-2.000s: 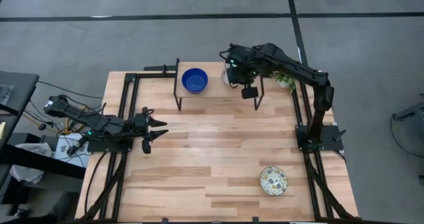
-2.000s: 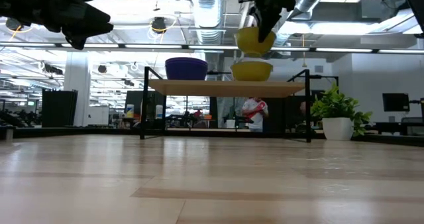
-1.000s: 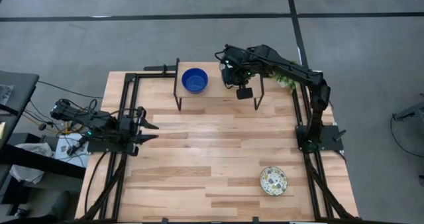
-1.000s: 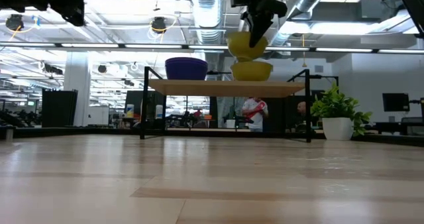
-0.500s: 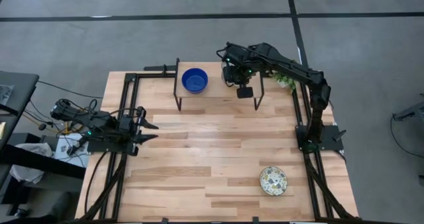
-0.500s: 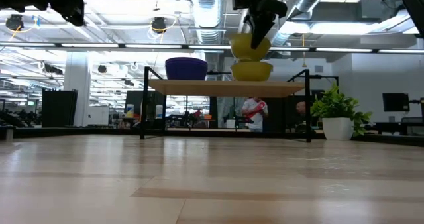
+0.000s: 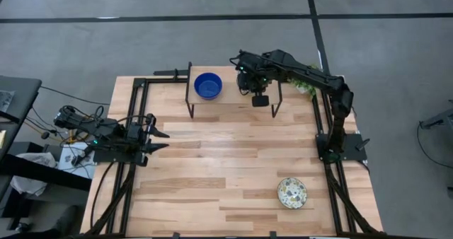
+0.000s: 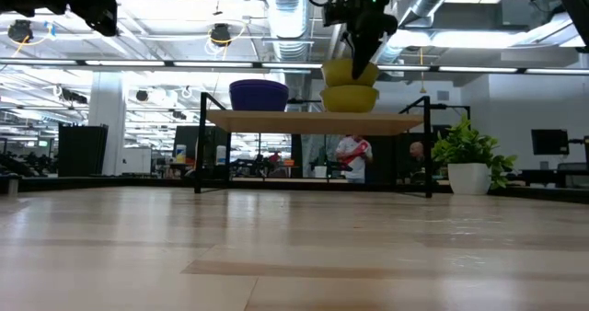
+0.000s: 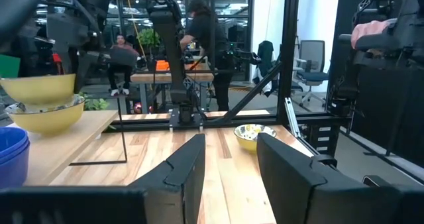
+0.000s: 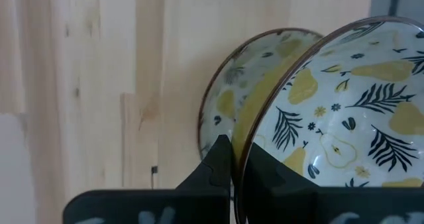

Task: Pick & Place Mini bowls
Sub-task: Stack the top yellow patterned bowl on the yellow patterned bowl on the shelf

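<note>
**Patterned bowl held above its twin on the raised shelf**

Landmark: the raised wooden shelf (image 8: pixel 313 120) on black legs, at the table's far edge.

Hidden or unclear
- From above, the right arm covers the shelf's right half, so both yellow-sided bowls there are out of sight.
- The left gripper (image 7: pixel 157 133) is cut off by the low view's top edge.
- The right wrist view crops the carried bowl on one side.
- How many bowls sit under the blue stack (image 8: pixel 259 95) cannot be told; the low view suggests more than one rim.

View by view
- Low view: the right gripper (image 8: pixel 360 49) pinches the rim of the held bowl (image 8: pixel 350 72), which hangs tilted just over the resting bowl (image 8: pixel 350 98) on the shelf; whether they touch cannot be told. A potted plant (image 8: pixel 469 159) stands right of the shelf; people show beyond it.
- Right wrist view: dark fingers (image 10: pixel 218 159) are pressed together on the rim; both bowls show white insides with yellow pears and dark leaves.
- High view: a single blue bowl top shows on the shelf's left half; a lone patterned bowl (image 7: pixel 291 193) lies on the table (image 7: pixel 212 168) well in front of the shelf, toward its right.
- Left wrist view: the left gripper's jaws stand spread, empty, raised off the table, right of the shelf in this view.

Change
- The held bowl is lower and nearer the resting one than a second ago. The left arm has not moved in that time.
</note>
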You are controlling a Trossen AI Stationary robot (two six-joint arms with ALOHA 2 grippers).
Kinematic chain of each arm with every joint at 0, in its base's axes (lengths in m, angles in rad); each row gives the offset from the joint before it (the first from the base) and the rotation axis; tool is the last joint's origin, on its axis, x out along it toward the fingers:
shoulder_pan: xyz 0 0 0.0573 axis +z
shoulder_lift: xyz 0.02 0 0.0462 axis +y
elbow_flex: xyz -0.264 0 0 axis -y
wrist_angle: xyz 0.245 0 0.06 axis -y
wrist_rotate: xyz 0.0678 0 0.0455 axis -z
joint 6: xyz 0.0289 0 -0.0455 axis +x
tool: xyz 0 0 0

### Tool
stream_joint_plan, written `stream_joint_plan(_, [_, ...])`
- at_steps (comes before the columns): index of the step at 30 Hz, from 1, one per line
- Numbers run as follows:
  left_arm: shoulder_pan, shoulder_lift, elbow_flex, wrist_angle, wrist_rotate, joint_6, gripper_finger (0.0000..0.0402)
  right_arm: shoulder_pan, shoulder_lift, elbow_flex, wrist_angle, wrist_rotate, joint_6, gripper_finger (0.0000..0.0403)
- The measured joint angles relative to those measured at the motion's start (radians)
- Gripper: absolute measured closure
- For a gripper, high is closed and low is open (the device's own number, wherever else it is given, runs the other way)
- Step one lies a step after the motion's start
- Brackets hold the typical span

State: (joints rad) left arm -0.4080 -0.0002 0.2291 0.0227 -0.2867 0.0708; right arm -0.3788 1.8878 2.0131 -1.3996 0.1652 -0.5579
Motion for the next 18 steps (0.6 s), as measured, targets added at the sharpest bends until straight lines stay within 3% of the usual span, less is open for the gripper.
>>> stream_joint_plan(3, [0.000,0.000,0.000,0.000,0.000,0.001,0.0265,0.008,-0.001,-0.022,0.035,0.055,-0.003,0.0403])
stream_joint_plan(18, [0.000,0.000,0.000,0.000,0.000,0.003,0.0265,0.010,-0.001,-0.022,0.018,0.017,-0.017,0.0403])
